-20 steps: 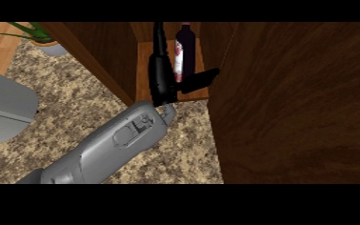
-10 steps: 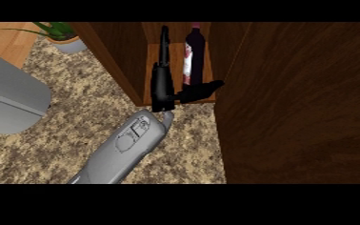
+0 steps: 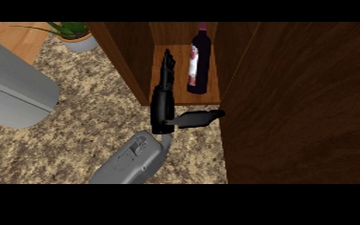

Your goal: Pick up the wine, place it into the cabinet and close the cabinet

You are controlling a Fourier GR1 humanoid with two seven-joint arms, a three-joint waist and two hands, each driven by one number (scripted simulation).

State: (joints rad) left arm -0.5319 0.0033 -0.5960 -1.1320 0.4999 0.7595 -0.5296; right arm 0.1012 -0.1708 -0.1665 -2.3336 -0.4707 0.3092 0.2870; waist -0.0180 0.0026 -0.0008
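My hand (image 3: pixel 164 97) sits near the middle of the frame, fingers straight and pointing up into the open cabinet (image 3: pixel 184 97), thumb stuck out to the right. It is open and holds nothing. Which hand it is I cannot say for certain; the forearm comes up from the lower middle of the frame, and I take it for my left. My other hand is out of sight.

The wine bottle (image 3: pixel 199 64) stands upright on the cabinet shelf, just to the right of my fingers and apart from them, its label facing left. So the bottle appears placed, and the door (image 3: pixel 295 100), the large dark wooden panel filling the right of the frame, remains to be shut.

The risk as I see it: my fingers are near the bottle, so a sideways sweep while pulling out could tip it. Swinging the door before my thumb is out could also trap it.

The counter (image 3: pixel 84 133) is speckled beige stone. A potted plant (image 3: pixel 74 35) stands at upper left, and a grey rounded object (image 3: pixel 21 95) lies at the left edge.
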